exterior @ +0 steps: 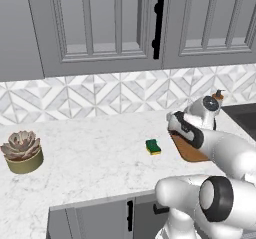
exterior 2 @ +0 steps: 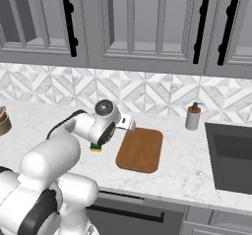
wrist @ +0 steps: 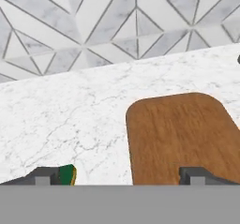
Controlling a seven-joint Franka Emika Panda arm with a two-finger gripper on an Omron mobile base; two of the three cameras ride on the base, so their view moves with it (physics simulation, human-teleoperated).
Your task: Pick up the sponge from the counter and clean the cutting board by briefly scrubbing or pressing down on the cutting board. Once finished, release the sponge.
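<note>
The sponge (exterior: 153,146), a small block with a green top over yellow, lies on the white marble counter (exterior: 90,153) just left of the reddish-brown cutting board (exterior: 186,152). My arm covers part of the board in the left base view. From the right base view the board (exterior 2: 141,149) shows whole, and the sponge (exterior 2: 96,147) peeks out under my wrist. My gripper (exterior 2: 127,123) hovers well above the counter by the board's left side. In the hand view the gripper (wrist: 119,176) is open, fingertips wide apart, with the sponge (wrist: 68,175) by the left fingertip (wrist: 44,176) and the board (wrist: 180,134) ahead to the right.
A succulent in a round pot (exterior: 21,153) stands at the counter's left. A soap dispenser (exterior 2: 193,116) sits by the dark sink (exterior 2: 231,155) on the right. The tiled backsplash (exterior 2: 147,91) and upper cabinets with black handles close off the back.
</note>
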